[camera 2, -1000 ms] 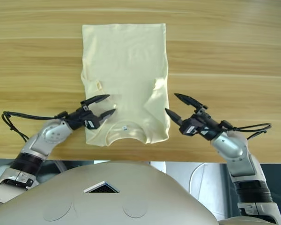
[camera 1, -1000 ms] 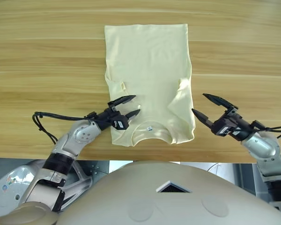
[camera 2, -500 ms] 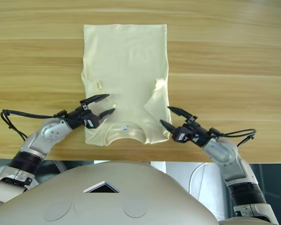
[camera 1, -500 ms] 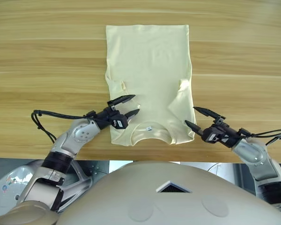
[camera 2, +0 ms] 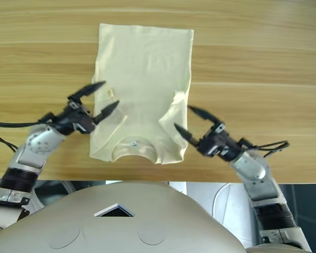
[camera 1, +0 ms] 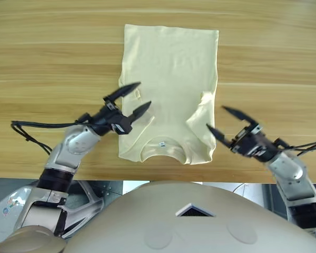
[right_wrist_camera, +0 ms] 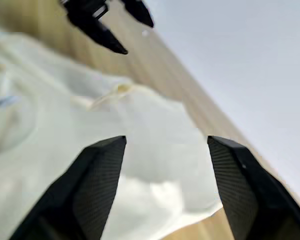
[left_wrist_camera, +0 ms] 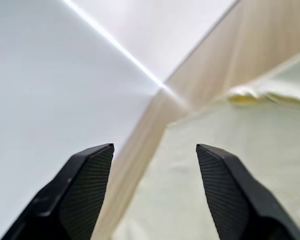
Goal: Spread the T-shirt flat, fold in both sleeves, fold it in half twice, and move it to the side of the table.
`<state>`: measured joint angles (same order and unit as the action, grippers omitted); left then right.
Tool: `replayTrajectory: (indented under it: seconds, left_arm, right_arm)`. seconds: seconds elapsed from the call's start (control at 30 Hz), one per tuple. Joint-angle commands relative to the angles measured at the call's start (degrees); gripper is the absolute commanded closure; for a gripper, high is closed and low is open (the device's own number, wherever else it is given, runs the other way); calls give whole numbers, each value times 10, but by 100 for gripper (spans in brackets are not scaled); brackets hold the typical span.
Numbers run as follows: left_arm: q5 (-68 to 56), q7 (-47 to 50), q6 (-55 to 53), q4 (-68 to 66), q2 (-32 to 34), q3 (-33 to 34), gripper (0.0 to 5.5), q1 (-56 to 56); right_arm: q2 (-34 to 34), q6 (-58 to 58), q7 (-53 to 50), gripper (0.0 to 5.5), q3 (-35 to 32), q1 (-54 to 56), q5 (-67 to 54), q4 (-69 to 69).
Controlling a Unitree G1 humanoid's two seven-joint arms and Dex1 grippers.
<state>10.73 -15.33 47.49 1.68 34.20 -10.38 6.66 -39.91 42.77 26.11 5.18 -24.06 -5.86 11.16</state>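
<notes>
Left eye view: T-shirt (camera 1: 171, 95) (sleeves folded) between open grippers.

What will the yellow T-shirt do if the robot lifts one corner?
Probably flop: the T-shirt is thin cloth, wrinkled along its folds. It likely weighs little, and may slide or bunch on the smooth wooden table if pushed.

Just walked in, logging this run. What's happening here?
A robot is folding a pale yellow T-shirt on a wooden table. The shirt lies flat with both sleeves folded in, collar toward the robot. The left gripper, open, is over its left edge; the right gripper, open, is beside its right edge. Neither holds cloth.
</notes>
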Motion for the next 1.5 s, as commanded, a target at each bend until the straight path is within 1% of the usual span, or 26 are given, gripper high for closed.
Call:
replayTrajectory:
  seconds: [0.03,0.1,0.13,0.2,0.23,0.3,0.37,0.43,0.53,0.67,0.73,0.83,1.07,1.33,1.5]
  left_arm:
    - [-68,13,-9,76,-1,62,245,7]
    - [-71,4,-24,106,15,95,245,41]
    - [-59,-6,-39,110,32,121,245,74]
    - [47,-33,-76,75,86,164,245,164]
    - [81,-53,-102,52,112,177,245,214]
    - [123,-81,-142,22,141,181,245,271]
    - [146,-93,-179,17,145,178,245,288]
    - [170,-99,-201,33,147,173,245,293]
    - [183,-105,-205,58,154,166,245,304]
    - [157,-153,-168,124,170,106,245,292]
    - [142,-175,-154,147,179,84,245,281]
    - [135,-195,-149,136,182,63,245,255]
    - [128,-222,-134,98,191,20,245,209]
    - [109,-231,-114,102,207,-5,245,227]
    - [102,-239,-100,95,215,-19,329,215]
  right_arm:
    - [-4,-13,13,249,-30,17,-36,17]
    - [-12,-13,17,249,-49,20,-9,-5]
    - [-22,-11,20,249,-66,12,12,-24]
    - [-53,-1,8,249,-104,-13,105,-90]
    - [-66,-4,-3,249,-116,-32,158,-121]
    - [-78,-8,-28,249,-125,-68,238,-159]
    - [-73,-7,-58,249,-140,-90,276,-173]
    - [-79,-11,-79,249,-141,-97,318,-179]
    - [-80,-11,-86,249,-132,-98,334,-166]
    - [-86,-6,-56,249,-84,-95,341,-128]
    - [-99,-8,-49,249,-78,-100,349,-114]
    - [-104,-16,-54,249,-85,-109,350,-100]
    - [-95,-22,-58,249,-74,-120,347,-79]
    - [-110,-19,-41,249,-76,-150,332,-50]
    - [-113,-11,-24,245,-58,-148,320,-28]
